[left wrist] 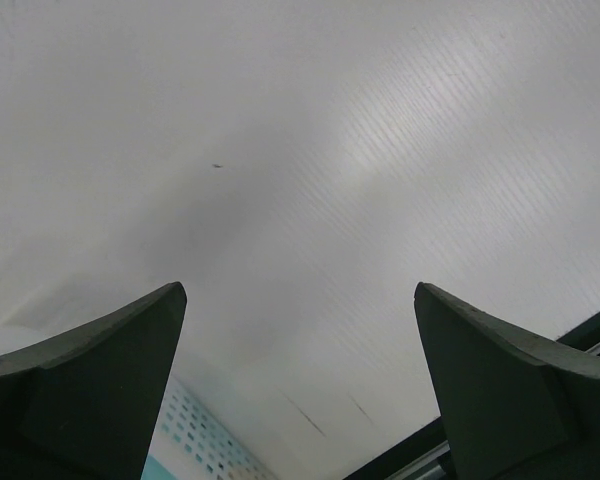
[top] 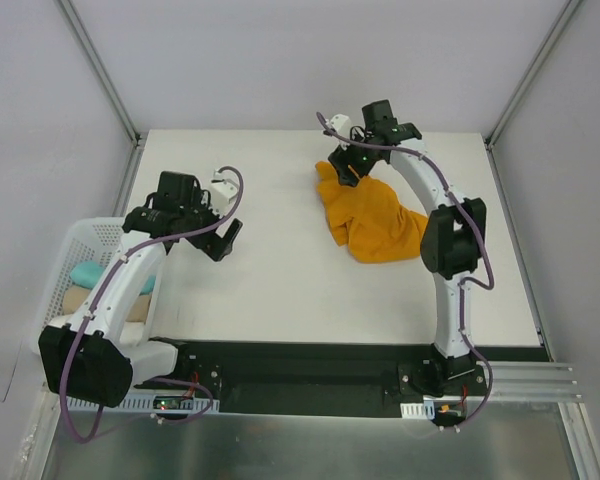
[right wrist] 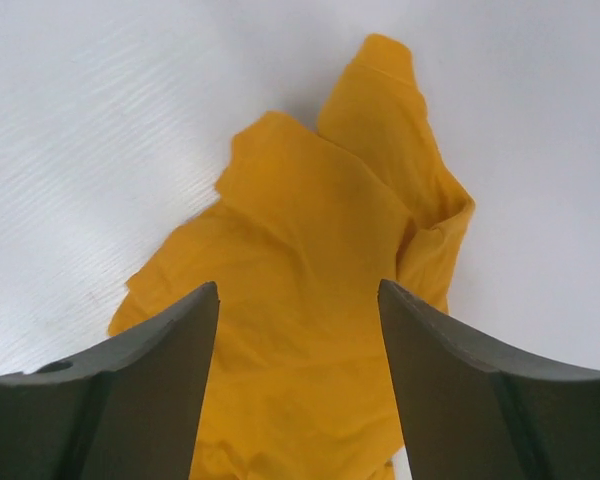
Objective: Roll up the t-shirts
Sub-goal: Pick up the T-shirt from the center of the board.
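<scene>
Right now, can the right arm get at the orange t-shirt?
Probably yes: the right gripper hangs open just above the crumpled t-shirt, and nothing shows between its jaws and the cloth.

The mustard-orange t-shirt (top: 375,228) lies crumpled (bunched folds, not rolled) on the white table (top: 270,280), just right of centre, towards the back.

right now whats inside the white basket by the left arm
A teal item and a tan one lie in the basket; the left arm covers the rest, so more may be hidden.
</scene>
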Controlling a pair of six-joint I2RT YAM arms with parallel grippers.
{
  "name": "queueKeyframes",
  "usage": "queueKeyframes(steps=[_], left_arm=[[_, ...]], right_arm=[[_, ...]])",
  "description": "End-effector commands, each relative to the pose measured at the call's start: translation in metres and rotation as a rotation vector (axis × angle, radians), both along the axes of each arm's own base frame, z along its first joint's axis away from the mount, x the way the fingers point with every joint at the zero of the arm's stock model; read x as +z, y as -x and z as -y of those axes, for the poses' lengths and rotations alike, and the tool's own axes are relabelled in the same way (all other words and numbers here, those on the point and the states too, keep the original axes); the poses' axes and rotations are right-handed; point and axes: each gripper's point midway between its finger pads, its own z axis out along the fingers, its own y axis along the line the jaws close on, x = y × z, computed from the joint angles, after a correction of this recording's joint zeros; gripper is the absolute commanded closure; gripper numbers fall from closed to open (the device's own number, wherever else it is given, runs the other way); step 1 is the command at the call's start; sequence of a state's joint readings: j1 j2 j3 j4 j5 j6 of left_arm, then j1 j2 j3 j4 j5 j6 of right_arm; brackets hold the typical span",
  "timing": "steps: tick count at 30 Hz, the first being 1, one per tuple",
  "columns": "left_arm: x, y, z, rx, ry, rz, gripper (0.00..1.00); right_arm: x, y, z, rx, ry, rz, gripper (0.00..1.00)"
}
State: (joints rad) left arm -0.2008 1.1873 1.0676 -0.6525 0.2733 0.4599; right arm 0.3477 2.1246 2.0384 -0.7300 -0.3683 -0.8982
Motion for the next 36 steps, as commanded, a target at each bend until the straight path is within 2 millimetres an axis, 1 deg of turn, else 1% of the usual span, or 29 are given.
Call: queueKeyframes(steps=[1,2,4,6,9,10,11,12,13,14,15,16,17,18,19,20,21,22,23,24,25,27,29,30,32,33,34,35,36], left_arm=[[-0.001,0.016,0.015,0.001,0.118,-0.062,0.01],[-0.002,0.017,0.018,0.004,0.134,-0.072,0.01],[-0.005,0.018,0.023,-0.003,0.158,-0.090,0.02],[-0.008,0.016,0.026,0.008,0.179,-0.102,0.01],[-0.010,0.011,0.030,0.022,0.205,-0.123,0.01],[-0.008,0.010,0.032,0.019,0.213,-0.122,0.01],[-0.009,0.009,0.033,0.022,0.218,-0.129,0.01],[-0.009,0.007,0.034,0.023,0.217,-0.132,0.02],[-0.009,0.004,0.034,0.023,0.215,-0.131,0.02],[-0.009,0.001,0.033,0.019,0.206,-0.125,0.01],[-0.011,-0.002,0.031,0.028,0.191,-0.126,0.02],[-0.007,-0.007,0.030,0.027,0.184,-0.111,0.02],[-0.006,-0.011,0.028,0.029,0.171,-0.103,0.02],[-0.007,-0.014,0.027,0.029,0.161,-0.101,0.02],[-0.001,-0.019,0.027,0.028,0.157,-0.085,0.02],[0.002,-0.022,0.027,0.025,0.154,-0.072,0.02],[0.004,-0.025,0.028,0.024,0.156,-0.068,0.02],[0.014,-0.030,0.030,0.022,0.168,-0.047,0.03],[0.020,-0.032,0.032,0.021,0.184,-0.041,0.03],[0.024,-0.034,0.035,0.016,0.197,-0.035,0.03],[0.034,-0.039,0.038,0.010,0.214,-0.018,0.03],[0.041,-0.043,0.043,0.006,0.242,-0.018,0.04],[0.051,-0.048,0.045,0.021,0.260,-0.006,0.05],[0.055,-0.049,0.046,0.023,0.268,-0.003,0.05],[0.063,-0.047,0.052,0.003,0.298,0.004,0.05],[0.065,-0.044,0.054,-0.008,0.307,0.005,0.04],[0.062,-0.041,0.056,-0.016,0.309,-0.005,0.04],[0.060,-0.040,0.058,-0.028,0.307,-0.010,0.05],[0.058,-0.037,0.062,-0.046,0.308,-0.017,0.05]], right_arm=[[-0.019,-0.029,0.063,-0.207,0.050,-0.079,0.30],[-0.019,-0.027,0.069,-0.229,0.044,-0.094,0.29],[-0.032,-0.012,0.084,-0.234,0.080,-0.132,0.27],[-0.055,0.003,0.094,-0.220,0.153,-0.172,0.26],[-0.075,0.017,0.101,-0.241,0.201,-0.244,0.27],[-0.086,0.020,0.102,-0.248,0.215,-0.279,0.29],[-0.092,0.030,0.103,-0.253,0.235,-0.335,0.34],[-0.096,0.036,0.099,-0.270,0.229,-0.380,0.56],[-0.093,0.036,0.093,-0.271,0.205,-0.408,0.68],[-0.086,0.050,0.086,-0.272,0.173,-0.467,0.76],[-0.075,0.058,0.068,-0.246,0.079,-0.505,0.85],[-0.063,0.065,0.057,-0.287,0.010,-0.545,0.89],[-0.035,0.070,0.045,-0.294,-0.068,-0.539,0.92],[-0.013,0.078,0.022,-0.264,-0.192,-0.588,0.98],[0.011,0.082,0.008,-0.340,-0.293,-0.654,0.99],[0.044,0.077,-0.002,-0.338,-0.399,-0.606,0.99],[0.069,0.077,-0.013,-0.345,-0.497,-0.628,0.99],[0.087,0.072,-0.017,-0.375,-0.563,-0.627,0.99],[0.114,0.057,-0.023,-0.457,-0.688,-0.651,0.99],[0.138,0.049,-0.013,-0.500,-0.758,-0.621,0.99],[0.152,0.042,-0.009,-0.525,-0.781,-0.571,0.99],[0.185,0.041,0.003,-0.511,-0.785,-0.422,0.99],[0.196,0.047,0.015,-0.546,-0.778,-0.359,0.99],[0.204,0.057,0.026,-0.565,-0.749,-0.287,0.99],[0.201,0.073,0.036,-0.587,-0.718,-0.285,0.99],[0.193,0.080,0.045,-0.596,-0.668,-0.258,0.99],[0.167,0.099,0.057,-0.651,-0.585,-0.303,0.98],[0.145,0.107,0.070,-0.714,-0.515,-0.315,0.93],[0.121,0.112,0.093,-0.809,-0.413,-0.290,0.92]])
